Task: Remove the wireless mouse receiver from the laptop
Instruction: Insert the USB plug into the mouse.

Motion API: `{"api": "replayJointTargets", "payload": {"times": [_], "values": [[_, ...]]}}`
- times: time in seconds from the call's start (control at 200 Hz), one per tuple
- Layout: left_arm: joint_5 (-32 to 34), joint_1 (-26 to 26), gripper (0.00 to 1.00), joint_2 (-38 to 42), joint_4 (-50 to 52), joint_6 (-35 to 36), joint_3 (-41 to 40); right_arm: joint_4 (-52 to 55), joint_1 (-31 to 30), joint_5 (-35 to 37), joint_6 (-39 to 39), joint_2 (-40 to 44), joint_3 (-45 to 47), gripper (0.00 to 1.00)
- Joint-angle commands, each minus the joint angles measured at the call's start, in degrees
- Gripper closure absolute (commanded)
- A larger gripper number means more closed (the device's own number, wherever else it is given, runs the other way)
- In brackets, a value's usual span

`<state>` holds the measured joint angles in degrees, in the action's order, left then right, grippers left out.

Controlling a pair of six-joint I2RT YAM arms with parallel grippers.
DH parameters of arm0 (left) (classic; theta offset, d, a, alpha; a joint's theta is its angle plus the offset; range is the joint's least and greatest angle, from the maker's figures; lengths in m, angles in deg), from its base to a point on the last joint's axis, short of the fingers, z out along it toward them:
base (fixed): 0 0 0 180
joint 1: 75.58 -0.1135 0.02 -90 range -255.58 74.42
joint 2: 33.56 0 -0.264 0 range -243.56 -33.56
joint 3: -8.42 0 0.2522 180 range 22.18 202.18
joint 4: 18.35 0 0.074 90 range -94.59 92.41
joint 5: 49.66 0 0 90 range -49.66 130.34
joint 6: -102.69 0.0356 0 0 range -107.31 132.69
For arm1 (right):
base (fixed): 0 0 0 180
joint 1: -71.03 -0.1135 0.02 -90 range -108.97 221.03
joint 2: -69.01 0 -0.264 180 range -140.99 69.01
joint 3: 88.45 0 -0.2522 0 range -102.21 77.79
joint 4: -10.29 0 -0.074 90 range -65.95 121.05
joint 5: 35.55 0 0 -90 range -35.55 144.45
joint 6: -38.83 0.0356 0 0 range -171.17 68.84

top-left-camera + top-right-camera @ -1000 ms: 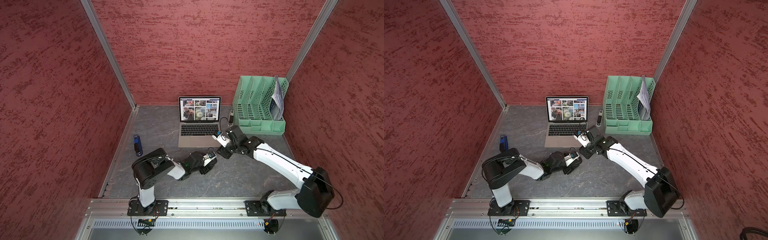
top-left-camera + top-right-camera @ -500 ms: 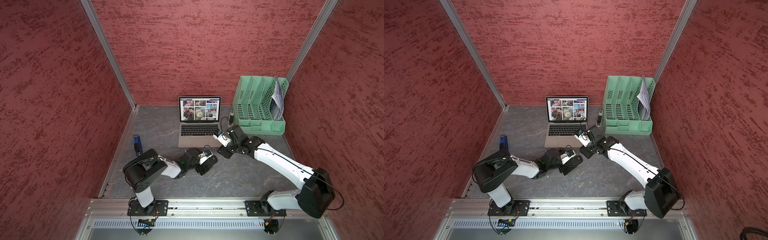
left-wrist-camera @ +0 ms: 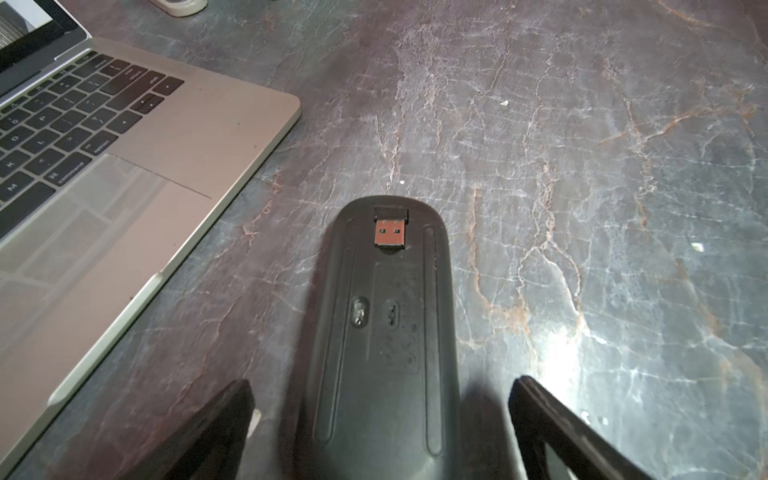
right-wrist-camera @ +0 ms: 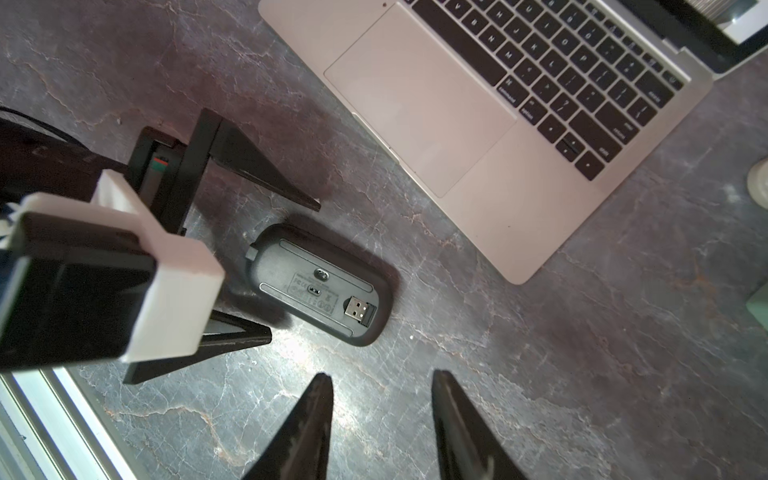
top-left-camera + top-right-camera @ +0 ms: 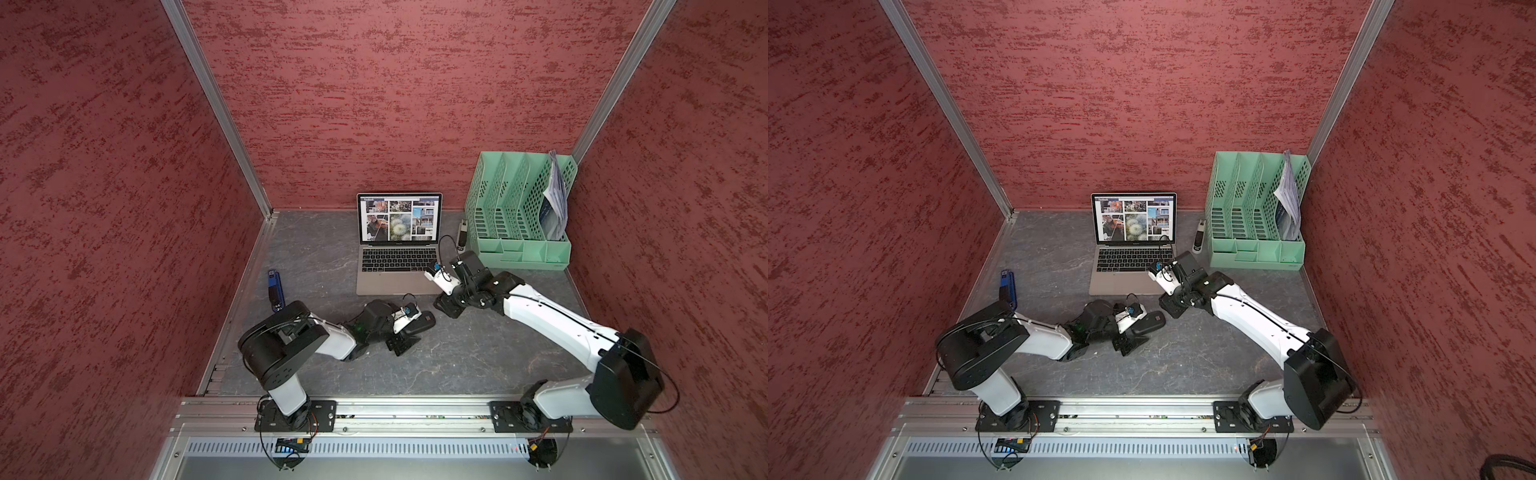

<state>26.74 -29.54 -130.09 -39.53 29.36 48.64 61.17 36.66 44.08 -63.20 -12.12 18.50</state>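
Two empty tools: my left tool (image 3: 382,380) gapes wide astride the flat matte-black oval mouse (image 3: 382,332), belly-up on the veined stone tabletop (image 3: 582,166). The stubby metal-ended wireless mouse receiver (image 3: 390,232) sits slotted in its underside, beside the slim silver-grey laptop (image 3: 124,199). My right tool (image 4: 382,374) is partly spread.

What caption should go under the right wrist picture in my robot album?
Upside-down mouse beside the laptop, receiver tucked in its slot, open left gripper straddling one end.

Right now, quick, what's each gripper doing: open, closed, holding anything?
Left gripper: open, straddling the upturned black mouse, not gripping it.
Right gripper: open, jaws apart, holding nothing.
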Motion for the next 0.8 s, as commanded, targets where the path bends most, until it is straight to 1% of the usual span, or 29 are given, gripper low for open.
{"api": "replayJointTargets", "payload": {"times": [0.0,0.095,0.135,0.165,0.24,0.275,0.361,0.521,0.631,0.791], "values": [[-1.6,0.2,0.0,-0.9,-1.9,-0.1,-0.3,-0.4,0.8,-1.1,-0.2,-0.8,0.4,0.56],[-2.1,0.2,0.0,-1.2,-1.7,0.1,-0.4,-0.4,0.8,-1.0,-0.2,-1.1,0.5,0.56],[-2.2,0.1,0.01,-1.3,-1.8,0.4,-0.6,-0.5,0.9,-1.0,-0.2,-1.1,0.5,0.56],[-2.3,0.1,0.04,-1.5,-1.9,0.5,-0.8,-0.5,0.9,-1.1,-0.3,-1.1,0.5,0.56],[-2.5,-0.1,0.16,-1.9,-2.3,0.5,-1.0,-0.6,0.9,-1.1,-0.4,-1.3,0.6,0.56],[-2.5,-0.1,0.21,-2.1,-2.5,0.5,-1.1,-0.5,1.0,-1.0,-0.5,-1.6,0.6,0.57],[-2.8,-0.2,0.26,-2.4,-2.4,0.4,-1.1,-0.3,1.0,-1.0,-0.9,-2.0,0.6,0.57],[-2.9,-0.5,0.26,-2.9,-2.9,1.0,-1.5,-0.3,1.1,-1.8,-1.9,-5.3,0.6,0.58],[-3.2,-1.0,0.26,-3.0,-3.0,1.4,-1.6,-0.3,1.1,-4.3,-5.1,-7.2,0.7,0.58],[-3.7,-2.0,0.27,-3.4,-4.2,1.6,-1.6,-2.8,1.7,-4.5,-10.1,-10.3,0.6,0.63]]}}
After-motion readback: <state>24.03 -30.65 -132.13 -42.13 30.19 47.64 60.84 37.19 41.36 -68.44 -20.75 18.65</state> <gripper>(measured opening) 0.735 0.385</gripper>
